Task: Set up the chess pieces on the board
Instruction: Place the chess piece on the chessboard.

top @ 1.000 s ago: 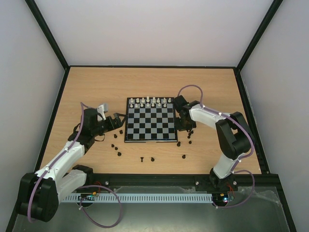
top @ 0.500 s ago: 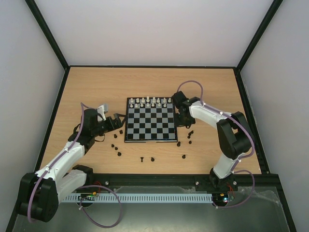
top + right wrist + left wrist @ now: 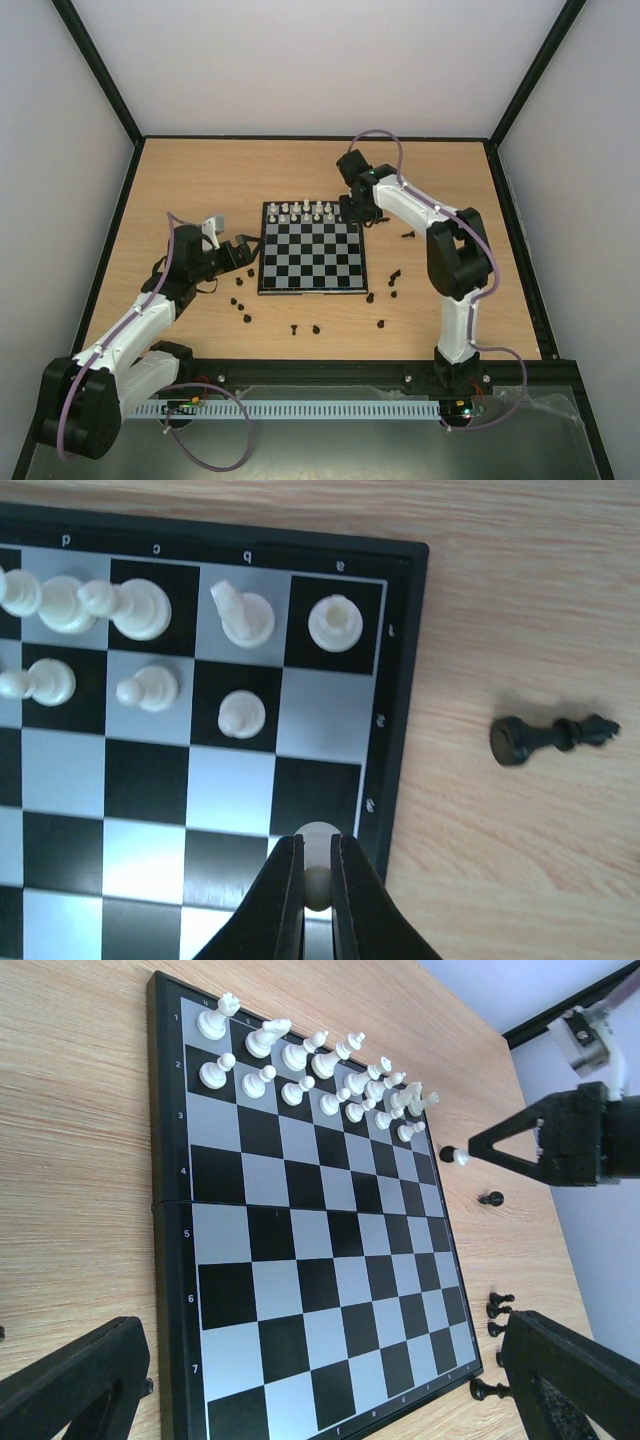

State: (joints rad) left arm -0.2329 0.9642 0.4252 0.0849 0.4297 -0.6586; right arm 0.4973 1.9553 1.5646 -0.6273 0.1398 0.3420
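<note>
The board (image 3: 311,262) lies mid-table, with white chess pieces (image 3: 312,211) on its two far rows. My right gripper (image 3: 318,880) is shut on a white pawn (image 3: 320,842) and holds it above the board's right edge, near the far right corner. The square in front of the corner rook (image 3: 336,622) is bare. In the left wrist view this gripper (image 3: 455,1155) shows with the pawn at its tip. My left gripper (image 3: 330,1400) is open and empty at the board's left edge (image 3: 165,1260). Black chess pieces (image 3: 316,328) lie scattered on the table.
Black pieces lie near the board's front left corner (image 3: 240,300), in front of it (image 3: 381,323) and to its right (image 3: 393,275). One black piece lies on its side right of the far corner (image 3: 548,737). Black-framed walls enclose the wooden table (image 3: 200,180).
My right arm has swung from the table right of the board up to the board's far right corner, carrying the white pawn. The left arm has not moved.
</note>
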